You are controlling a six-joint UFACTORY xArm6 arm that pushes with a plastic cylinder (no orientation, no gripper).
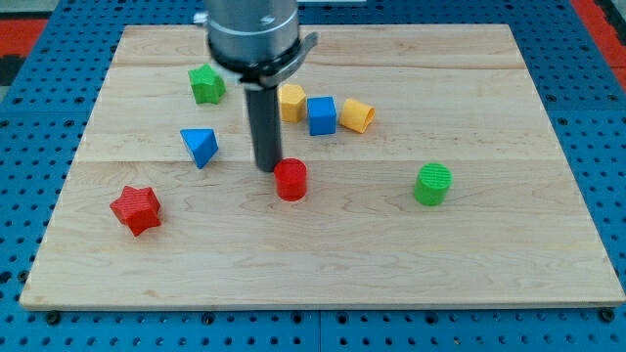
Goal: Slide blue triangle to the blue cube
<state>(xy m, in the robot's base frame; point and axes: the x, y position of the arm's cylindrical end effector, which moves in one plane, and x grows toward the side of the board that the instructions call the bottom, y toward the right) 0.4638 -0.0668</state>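
Note:
The blue triangle [200, 147] lies on the wooden board [323, 264], left of centre. The blue cube [321, 114] stands above centre, between a yellow block [291, 103] on its left and a yellow cylinder [357, 115] on its right. My tip [266, 168] rests on the board to the right of the blue triangle, with a gap between them, and just left of a red cylinder [290, 181]. The rod hides part of the yellow block's left side.
A green star-shaped block [206, 84] sits at the upper left. A red star-shaped block [136, 209] lies at the lower left. A green cylinder [432, 185] stands at the right. The board lies on a blue pegboard.

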